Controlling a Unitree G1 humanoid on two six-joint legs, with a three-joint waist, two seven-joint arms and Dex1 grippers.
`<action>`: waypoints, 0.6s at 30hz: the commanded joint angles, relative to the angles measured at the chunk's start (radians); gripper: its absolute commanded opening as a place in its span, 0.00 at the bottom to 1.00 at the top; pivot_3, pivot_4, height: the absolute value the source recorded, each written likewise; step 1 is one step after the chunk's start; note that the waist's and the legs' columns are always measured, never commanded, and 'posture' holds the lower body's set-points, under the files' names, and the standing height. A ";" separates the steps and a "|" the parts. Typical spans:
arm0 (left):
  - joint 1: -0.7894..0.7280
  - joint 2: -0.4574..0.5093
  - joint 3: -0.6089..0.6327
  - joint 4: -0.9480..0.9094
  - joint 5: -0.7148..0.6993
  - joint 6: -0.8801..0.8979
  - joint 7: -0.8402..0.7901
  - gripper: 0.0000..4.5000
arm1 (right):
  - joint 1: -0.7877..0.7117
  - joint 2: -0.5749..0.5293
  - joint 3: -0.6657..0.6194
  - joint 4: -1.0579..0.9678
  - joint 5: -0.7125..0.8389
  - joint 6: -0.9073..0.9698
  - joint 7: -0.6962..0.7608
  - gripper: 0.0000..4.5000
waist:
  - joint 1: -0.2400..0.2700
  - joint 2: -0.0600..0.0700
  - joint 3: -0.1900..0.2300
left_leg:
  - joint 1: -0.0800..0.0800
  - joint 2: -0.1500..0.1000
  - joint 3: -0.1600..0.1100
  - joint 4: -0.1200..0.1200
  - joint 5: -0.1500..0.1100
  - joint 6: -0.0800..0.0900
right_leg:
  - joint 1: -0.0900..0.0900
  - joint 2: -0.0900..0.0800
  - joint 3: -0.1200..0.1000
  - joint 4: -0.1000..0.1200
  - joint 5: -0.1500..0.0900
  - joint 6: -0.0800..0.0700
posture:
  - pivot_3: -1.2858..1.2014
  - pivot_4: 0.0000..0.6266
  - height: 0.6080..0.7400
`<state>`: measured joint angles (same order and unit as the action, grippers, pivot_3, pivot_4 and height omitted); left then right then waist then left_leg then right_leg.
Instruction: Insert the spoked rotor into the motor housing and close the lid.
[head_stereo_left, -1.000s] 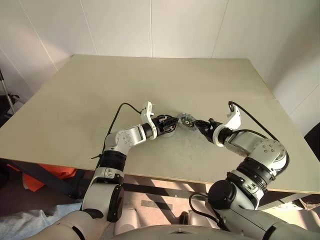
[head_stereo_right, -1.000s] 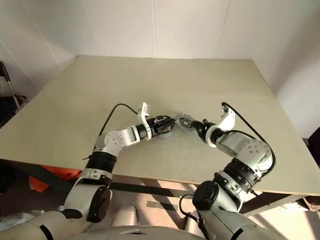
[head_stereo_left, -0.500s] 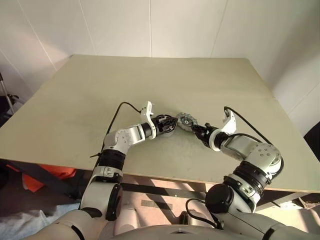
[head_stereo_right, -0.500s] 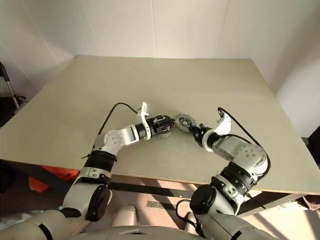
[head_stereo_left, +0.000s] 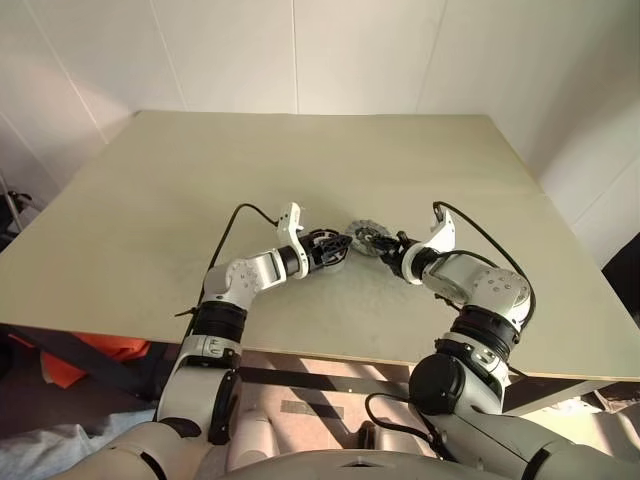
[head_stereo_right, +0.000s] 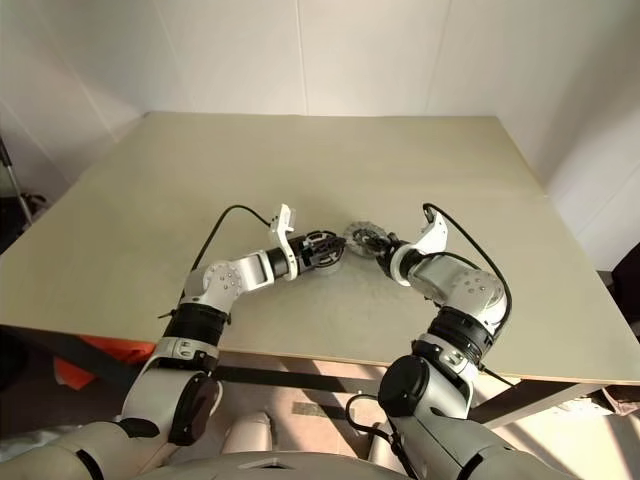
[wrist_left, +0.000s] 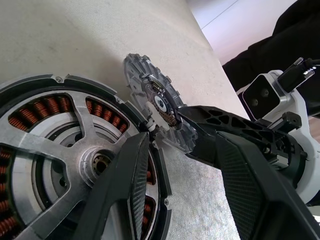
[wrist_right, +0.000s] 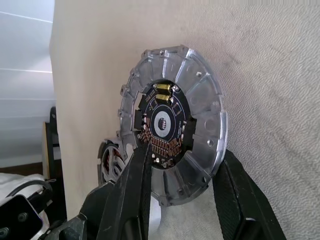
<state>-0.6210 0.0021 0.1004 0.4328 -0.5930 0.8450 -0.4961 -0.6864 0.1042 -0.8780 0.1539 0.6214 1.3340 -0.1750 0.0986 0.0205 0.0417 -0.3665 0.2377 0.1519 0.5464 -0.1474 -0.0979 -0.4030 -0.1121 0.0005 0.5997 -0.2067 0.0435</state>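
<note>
The motor housing (wrist_left: 50, 106) lies flat on the table, its copper coils showing between silver spokes. The spoked rotor (wrist_left: 65, 145) sits inside it. My left gripper (head_stereo_left: 338, 249) is part open over the housing's rim, one finger (wrist_left: 125, 190) across the rotor's face and the other outside the rim. The lid (wrist_right: 200, 95), a grey ribbed disc with a small circuit board at its centre, stands on edge right beside the housing. My right gripper (head_stereo_left: 386, 245) is part open around the lid's lower edge, a finger (wrist_right: 130, 190) on each side.
The beige table (head_stereo_left: 300, 160) stretches wide behind and to both sides of the parts. White walls rise past its far edge. A black cable loops over each wrist.
My right gripper has moved down and to the left, closer to the lid. The left gripper and the housing have stayed put.
</note>
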 joint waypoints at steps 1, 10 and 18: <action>0.032 0.026 -0.004 0.034 0.048 0.007 0.037 0.50 | -0.041 0.001 0.044 0.037 0.037 -0.053 0.026 0.44 | -0.002 0.000 0.000 | 0.000 0.000 0.000 0.000 0.000 0.000 | 0.000 0.000 0.000 0.000 0.000 0.000 | 0.52 0.00 1.00; 0.038 0.067 0.018 0.009 0.040 0.013 0.034 0.50 | -0.053 0.007 0.114 0.068 0.097 -0.106 0.072 0.44 | -0.007 0.000 0.000 | 0.000 0.001 0.000 0.000 0.000 0.000 | 0.000 0.001 0.000 0.000 0.000 0.000 | 0.52 0.00 1.00; 0.053 0.116 0.033 -0.004 0.023 0.020 0.017 0.50 | -0.038 -0.001 0.161 0.013 0.184 -0.125 0.112 0.44 | -0.030 0.000 0.000 | 0.000 0.002 0.000 -0.001 0.000 0.000 | -0.001 0.002 0.000 0.000 0.000 0.000 | 0.52 0.00 1.00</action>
<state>-0.6015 0.0648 0.0969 0.3959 -0.6101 0.8629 -0.5170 -0.6963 0.1036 -0.7419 0.2140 0.7556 1.2193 -0.0815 0.0682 0.0201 0.0419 -0.3666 0.2395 0.1519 0.5449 -0.1474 -0.0978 -0.4045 -0.1096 0.0006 0.5999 -0.2065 0.0430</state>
